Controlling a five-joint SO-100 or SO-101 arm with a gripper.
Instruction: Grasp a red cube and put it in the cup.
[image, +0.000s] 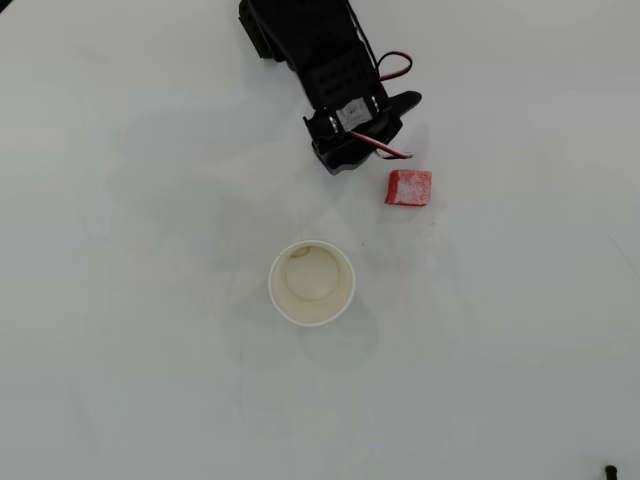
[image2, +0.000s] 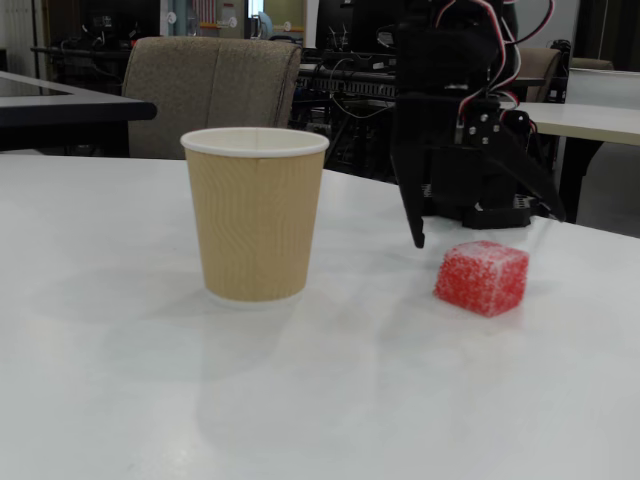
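The red cube (image: 409, 187) lies on the white table, up and to the right of the cup (image: 312, 283) in the overhead view. In the fixed view the speckled red cube (image2: 481, 277) rests to the right of the cup (image2: 255, 215), which has tan ribbed sides and a white rim. My gripper (image: 375, 130) hangs just up-left of the cube, apart from it. It shows in the fixed view as the black gripper (image2: 487, 228) behind and above the cube, open wide, with one finger (image2: 418, 215) pointing down left of the cube. Nothing is between the jaws.
White table (image: 150, 380) all round the cup and cube. A small dark item (image: 610, 469) sits at the bottom right corner overhead. In the fixed view a chair (image2: 212, 90) and desks stand beyond the table's far edge.
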